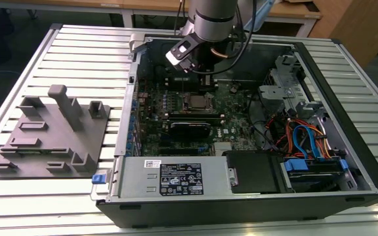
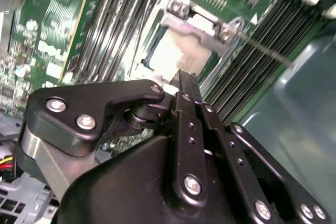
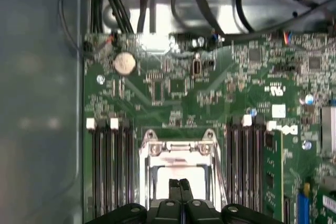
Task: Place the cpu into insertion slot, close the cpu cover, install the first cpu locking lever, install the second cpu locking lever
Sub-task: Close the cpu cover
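Note:
In both wrist views my gripper hangs over the cpu socket, its two black fingers pressed together with nothing between them. The cpu shows as a pale square face lying in the socket. The cpu cover, a grey metal frame, lies around it, and the chip shows through its window. A thin metal locking lever juts out from one corner of the socket. In the exterior view the gripper hovers just behind the socket inside the open computer case.
Memory slots flank the socket on both sides. Black cables hang beyond the board's edge. The case wall, drive cage and coloured wires crowd the exterior view's right. A grey fixture block sits on the table at its left.

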Tool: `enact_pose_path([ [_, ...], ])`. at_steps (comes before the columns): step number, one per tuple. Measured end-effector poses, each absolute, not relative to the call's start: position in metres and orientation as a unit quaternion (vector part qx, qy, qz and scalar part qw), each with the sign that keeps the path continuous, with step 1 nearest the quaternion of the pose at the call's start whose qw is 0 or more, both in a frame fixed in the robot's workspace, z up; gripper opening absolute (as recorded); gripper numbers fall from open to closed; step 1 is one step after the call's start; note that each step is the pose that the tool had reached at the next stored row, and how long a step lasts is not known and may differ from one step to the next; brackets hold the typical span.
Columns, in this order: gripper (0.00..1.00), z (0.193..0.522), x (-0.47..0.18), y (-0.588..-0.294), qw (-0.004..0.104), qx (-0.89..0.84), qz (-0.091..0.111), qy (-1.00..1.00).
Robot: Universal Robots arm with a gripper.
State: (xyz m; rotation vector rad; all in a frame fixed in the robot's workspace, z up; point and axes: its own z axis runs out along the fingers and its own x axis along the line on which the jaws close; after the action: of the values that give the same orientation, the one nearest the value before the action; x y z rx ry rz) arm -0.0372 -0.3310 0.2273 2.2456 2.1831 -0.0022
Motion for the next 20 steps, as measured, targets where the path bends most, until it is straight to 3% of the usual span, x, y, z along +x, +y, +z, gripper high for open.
enact_pose_path([
  [20, 0.10, 0.206, -0.068, -0.331, 0.002, 0.717, -0.003, 0.697],
])
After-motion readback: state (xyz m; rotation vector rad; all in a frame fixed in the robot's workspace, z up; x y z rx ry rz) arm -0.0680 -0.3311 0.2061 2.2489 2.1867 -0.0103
